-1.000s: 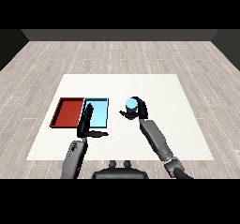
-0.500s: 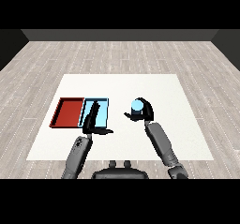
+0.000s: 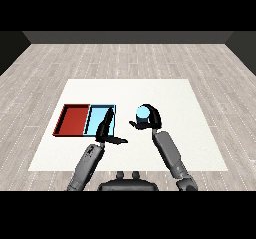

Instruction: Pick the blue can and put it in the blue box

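Curling round the blue can point(image 3: 143, 114), the right hand point(image 3: 151, 120) is shown beside the light blue tray point(image 3: 95, 119); the left hand point(image 3: 105, 130) is held open-fingered.

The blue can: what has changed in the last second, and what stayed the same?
The right hand, curled round the blue can, has kept it at about the same spot, beside the light blue tray. The can is not yet over the tray. The left hand stays open over that tray; the red tray has not moved.

No text, label, brand, number or sign can be read anywhere, neither on the can point(image 3: 143, 114) nor on the red tray point(image 3: 74, 120), the blue tray point(image 3: 98, 119) or the bench point(image 3: 165, 93).
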### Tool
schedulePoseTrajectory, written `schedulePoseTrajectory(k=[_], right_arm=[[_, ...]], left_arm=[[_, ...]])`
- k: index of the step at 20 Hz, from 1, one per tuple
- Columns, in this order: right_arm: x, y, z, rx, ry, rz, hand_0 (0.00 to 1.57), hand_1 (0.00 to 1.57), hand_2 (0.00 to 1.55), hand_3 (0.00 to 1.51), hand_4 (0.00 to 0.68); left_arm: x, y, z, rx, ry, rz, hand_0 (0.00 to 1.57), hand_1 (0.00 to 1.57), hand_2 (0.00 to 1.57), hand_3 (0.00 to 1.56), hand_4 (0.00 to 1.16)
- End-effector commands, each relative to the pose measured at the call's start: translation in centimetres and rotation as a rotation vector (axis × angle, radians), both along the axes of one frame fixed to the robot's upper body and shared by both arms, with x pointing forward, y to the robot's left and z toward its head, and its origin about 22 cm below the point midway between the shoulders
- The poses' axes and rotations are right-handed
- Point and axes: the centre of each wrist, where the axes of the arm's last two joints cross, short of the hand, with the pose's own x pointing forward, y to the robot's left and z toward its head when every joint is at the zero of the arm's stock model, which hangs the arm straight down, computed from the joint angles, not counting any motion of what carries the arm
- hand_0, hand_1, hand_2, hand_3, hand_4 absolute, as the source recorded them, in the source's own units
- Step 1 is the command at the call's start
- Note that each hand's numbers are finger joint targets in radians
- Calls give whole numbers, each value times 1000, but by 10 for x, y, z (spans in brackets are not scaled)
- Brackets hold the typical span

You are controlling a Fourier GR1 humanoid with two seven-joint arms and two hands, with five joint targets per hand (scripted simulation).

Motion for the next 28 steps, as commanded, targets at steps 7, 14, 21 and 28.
schedulePoseTrajectory(k=[7,14,21,28], right_arm=[[0,21,25,21,-6,53,1439,1439,1459,1360,551],[6,35,11,36,9,88,1444,1444,1469,1382,560],[1,43,19,38,-16,114,1440,1440,1464,1373,559],[-3,34,3,25,-22,122,1428,1428,1461,1376,559]], left_arm=[[16,-25,-14,26,62,-48,0,0,0,0,0],[22,-52,-15,6,92,-23,0,0,0,0,0],[31,-58,-10,-3,134,-35,0,0,0,0,0],[13,-66,-29,16,138,-42,0,0,0,0,0]])
